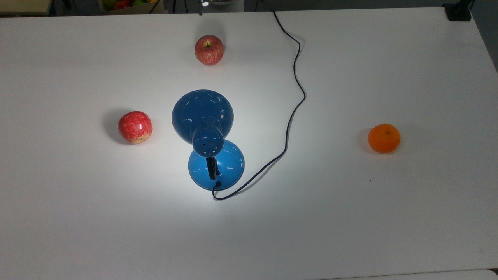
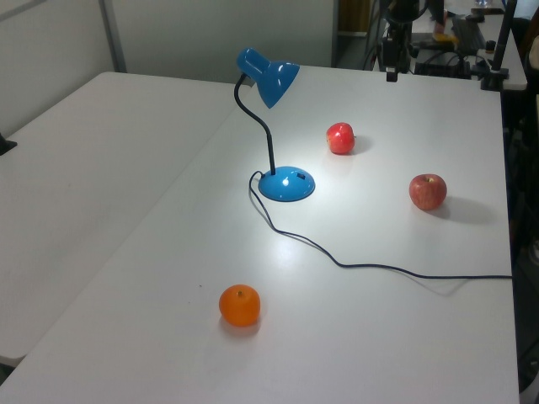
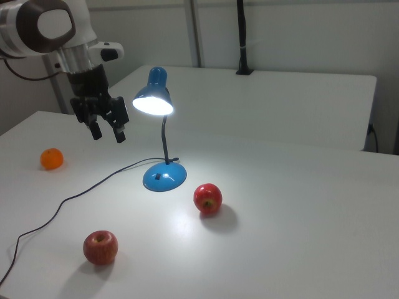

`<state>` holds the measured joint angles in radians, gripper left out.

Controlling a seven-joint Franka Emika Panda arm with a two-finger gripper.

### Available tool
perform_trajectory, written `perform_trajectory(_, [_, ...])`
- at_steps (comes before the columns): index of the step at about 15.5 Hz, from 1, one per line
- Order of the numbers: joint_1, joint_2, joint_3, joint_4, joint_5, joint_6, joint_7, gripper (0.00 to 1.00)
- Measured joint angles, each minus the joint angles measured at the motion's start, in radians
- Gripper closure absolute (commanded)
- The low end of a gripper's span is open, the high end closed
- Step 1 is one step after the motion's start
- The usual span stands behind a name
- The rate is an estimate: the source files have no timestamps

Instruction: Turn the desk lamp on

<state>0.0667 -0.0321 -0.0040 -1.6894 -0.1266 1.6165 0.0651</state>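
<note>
The cord (image 2: 421,273) runs off the left view's right edge; the lamp's switch is too small to tell
</note>
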Motion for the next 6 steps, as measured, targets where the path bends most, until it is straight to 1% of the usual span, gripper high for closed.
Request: perform_trajectory(6, [-0.011,-0.002,-0.001,0.004,0.000,0.000,0.000,0.00])
